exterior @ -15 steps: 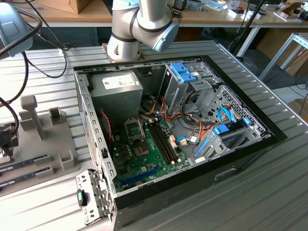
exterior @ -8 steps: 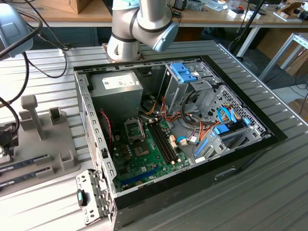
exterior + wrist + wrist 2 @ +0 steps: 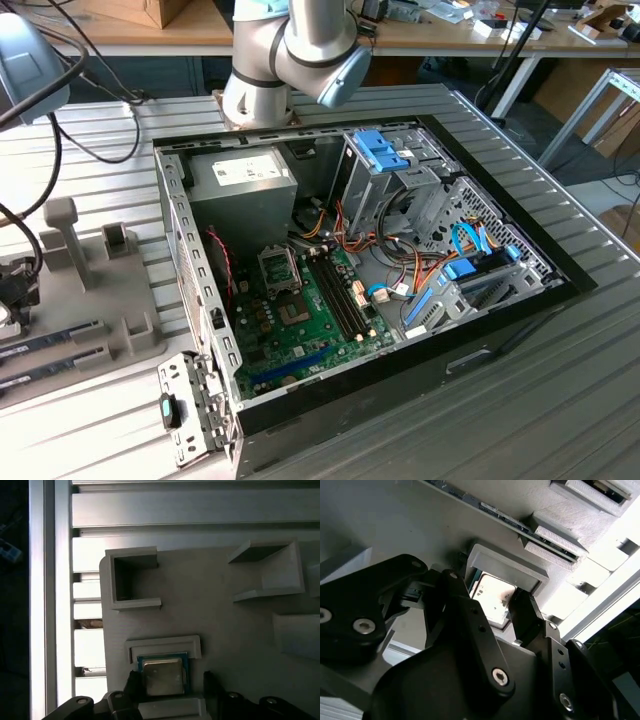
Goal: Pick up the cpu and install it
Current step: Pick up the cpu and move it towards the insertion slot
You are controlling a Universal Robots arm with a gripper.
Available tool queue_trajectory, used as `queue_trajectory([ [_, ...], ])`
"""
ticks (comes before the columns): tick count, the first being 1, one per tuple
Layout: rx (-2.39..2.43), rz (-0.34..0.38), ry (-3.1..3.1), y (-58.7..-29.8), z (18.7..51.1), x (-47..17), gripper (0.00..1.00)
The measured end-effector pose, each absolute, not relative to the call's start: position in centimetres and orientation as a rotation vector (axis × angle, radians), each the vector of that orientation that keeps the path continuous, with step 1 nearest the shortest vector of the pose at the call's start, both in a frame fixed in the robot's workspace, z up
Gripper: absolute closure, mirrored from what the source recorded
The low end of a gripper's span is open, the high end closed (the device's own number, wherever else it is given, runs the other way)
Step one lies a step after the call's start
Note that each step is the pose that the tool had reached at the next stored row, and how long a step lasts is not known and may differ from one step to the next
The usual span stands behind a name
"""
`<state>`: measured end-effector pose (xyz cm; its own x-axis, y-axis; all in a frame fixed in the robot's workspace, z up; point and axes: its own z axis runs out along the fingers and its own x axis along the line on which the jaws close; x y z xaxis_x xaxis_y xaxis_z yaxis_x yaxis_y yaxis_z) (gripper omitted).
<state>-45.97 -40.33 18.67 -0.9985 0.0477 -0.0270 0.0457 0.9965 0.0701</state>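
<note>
The jaws are open and straddle the cpu (image 3: 161,676); they grip nothing. In both wrist views the two black fingers (image 3: 465,610) stand one on each side of the chip, and the chip's silver-grey top shows in the gap between them.

**Position of the cpu**
- The cpu lies flat in a shallow grey pocket (image 3: 162,647) on the grey fixture plate (image 3: 225,620).
- Take a clock face centred on the cpu, with 12 o'clock at the pocket's back wall. One finger then stands at 9 o'clock and the other at 3 o'clock.
- In the first wrist view one finger is just beside the chip's edge. On the other side a strip of plate shows between the finger (image 3: 210,680) and the chip.
- A thin green-blue board edge shows around the metal top.

**Surroundings**
- The fixture plate rests on the slatted aluminium table (image 3: 175,505).
- In the exterior view the plate lies at about 9 o'clock from the open computer case (image 3: 400,300), toward the exterior view's left.
- Inside the case, the green motherboard (image 3: 300,310) carries the socket frame (image 3: 278,268).
- The arm (image 3: 290,50) rises at 12 o'clock from the case.
</note>
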Motion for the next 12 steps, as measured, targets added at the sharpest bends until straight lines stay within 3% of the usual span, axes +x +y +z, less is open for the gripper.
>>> queue_trajectory([
  [4, 0.074, 0.154, 3.110, -40.34, 18.99, -46.11, 0.40],
  [5, 0.074, 0.204, 3.108, -40.35, 18.99, -46.62, 0.40],
  [12, 0.072, 0.209, 3.108, -40.92, 18.84, -46.76, 0.40],
])
